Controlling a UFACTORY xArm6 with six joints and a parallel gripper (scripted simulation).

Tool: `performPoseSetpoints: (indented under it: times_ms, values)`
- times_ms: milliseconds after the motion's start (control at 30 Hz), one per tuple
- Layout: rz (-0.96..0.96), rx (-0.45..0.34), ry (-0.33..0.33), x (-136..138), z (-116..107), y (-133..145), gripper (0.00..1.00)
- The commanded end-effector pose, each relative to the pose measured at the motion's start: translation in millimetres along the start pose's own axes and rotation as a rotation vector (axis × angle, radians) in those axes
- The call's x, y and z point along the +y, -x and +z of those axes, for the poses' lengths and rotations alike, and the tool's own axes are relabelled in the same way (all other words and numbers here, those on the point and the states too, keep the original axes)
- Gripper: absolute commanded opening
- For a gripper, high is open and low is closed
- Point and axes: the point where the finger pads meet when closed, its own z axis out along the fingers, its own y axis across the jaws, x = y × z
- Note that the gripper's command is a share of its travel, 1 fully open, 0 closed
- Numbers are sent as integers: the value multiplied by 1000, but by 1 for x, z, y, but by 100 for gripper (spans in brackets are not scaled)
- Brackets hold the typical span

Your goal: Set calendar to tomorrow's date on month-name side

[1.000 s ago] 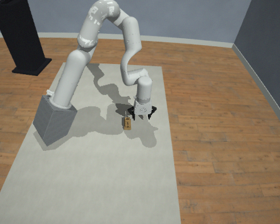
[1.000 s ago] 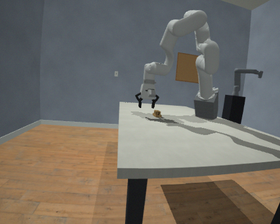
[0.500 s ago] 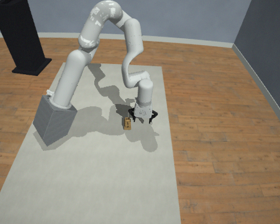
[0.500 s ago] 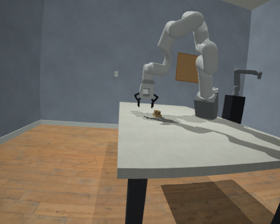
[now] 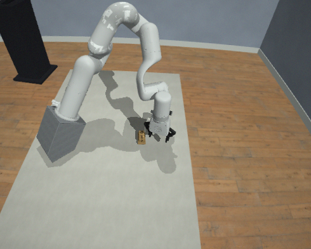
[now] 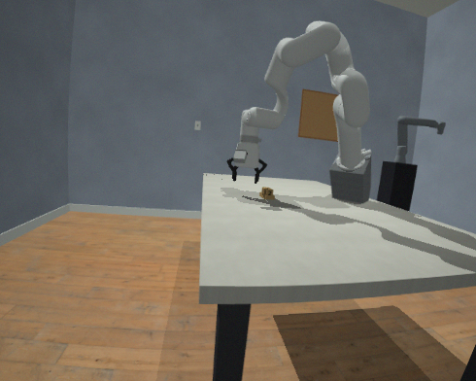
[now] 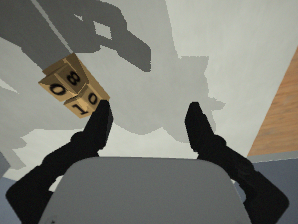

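In the top view the white arm point(image 5: 85, 76) is seen arching from a grey pedestal point(image 5: 50, 143) at the left of the frame down to the middle of the pale worktop point(image 5: 110, 197). The gripper point(image 5: 159, 137) is pointed downward and is held above the worktop, just right of the calendar point(image 5: 141, 137), a small wooden block set that sits near the frame's centre. The jaws are spread to their full width and nothing is gripped between them. In the wrist view the calendar point(image 7: 74, 86) is found at the upper left, outside the jaws and close by the tip of the left-hand black finger point(image 7: 98, 125); whether they touch cannot be told. Dark digits are printed on its tan faces: 8 and 0 can be read on the upper faces, 0 and 1 on the face turned toward the lower left. In the exterior view the gripper point(image 6: 246, 176) is shown clear of the worktop surface, with the calendar point(image 6: 267, 193) resting on it just to the right.
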Motion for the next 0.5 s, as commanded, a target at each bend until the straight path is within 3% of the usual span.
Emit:
performPoseSetpoints:
  times_ms: [0,100,467]
  values:
    - [162,-2,0,3,-1,3,100]
    - [176,-2,0,12,-1,18,100]
    - [176,-2,0,12,7,19,100]
